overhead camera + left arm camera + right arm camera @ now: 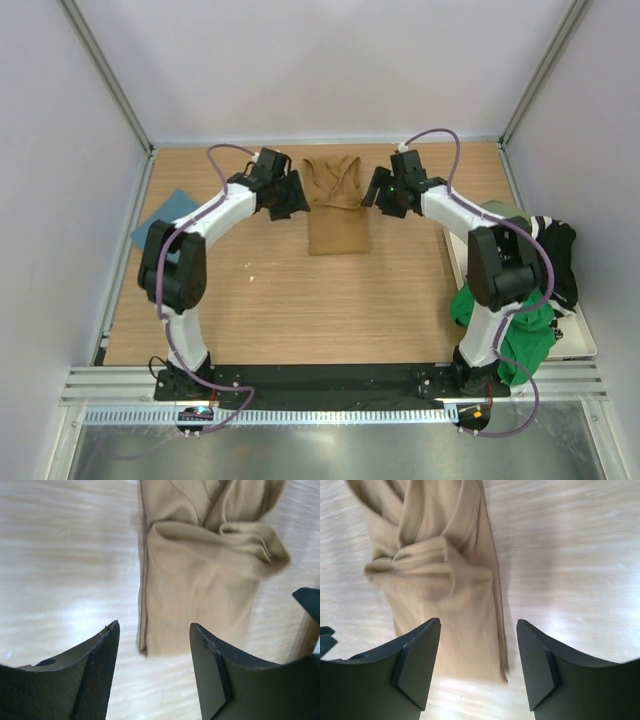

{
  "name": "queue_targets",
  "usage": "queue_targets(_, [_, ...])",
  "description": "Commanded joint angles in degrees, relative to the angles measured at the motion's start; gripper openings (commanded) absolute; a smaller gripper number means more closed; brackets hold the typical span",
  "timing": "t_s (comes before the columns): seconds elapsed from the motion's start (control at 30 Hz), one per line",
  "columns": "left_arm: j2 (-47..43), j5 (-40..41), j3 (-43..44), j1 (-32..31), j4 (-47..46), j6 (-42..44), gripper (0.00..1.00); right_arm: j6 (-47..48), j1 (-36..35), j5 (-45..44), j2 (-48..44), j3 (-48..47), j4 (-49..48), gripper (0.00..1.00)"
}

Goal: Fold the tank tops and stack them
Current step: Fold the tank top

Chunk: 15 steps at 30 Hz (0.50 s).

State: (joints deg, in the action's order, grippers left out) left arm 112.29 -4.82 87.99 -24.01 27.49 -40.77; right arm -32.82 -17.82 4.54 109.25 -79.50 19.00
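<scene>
The tan tank top (337, 205) lies folded narrow on the counter (300, 300), directly between the left pincer (293, 197) and the right pincer (378, 190) — both open, holding nothing. Its turned-over strap end sits bunched and loose — it may spring back or skew the next fold.
</scene>
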Motion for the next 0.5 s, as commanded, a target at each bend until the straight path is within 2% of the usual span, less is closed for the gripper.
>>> queue_targets(0.0, [-10.8,0.4,-5.5,-0.8,-1.9,1.0,0.59,2.3,0.2,-1.2,-10.8,5.6,-5.6,0.69])
queue_targets(0.23, [-17.4,-1.4,-20.5,-3.9,-8.1,-1.7,0.59,3.7,0.2,7.6,-14.8,17.7,-8.4,0.66])
queue_targets(0.47, [-10.7,-3.1,-19.3,-5.3,-11.1,-2.2,0.56,4.5,0.2,11.8,-9.6,18.9,-11.3,0.6])
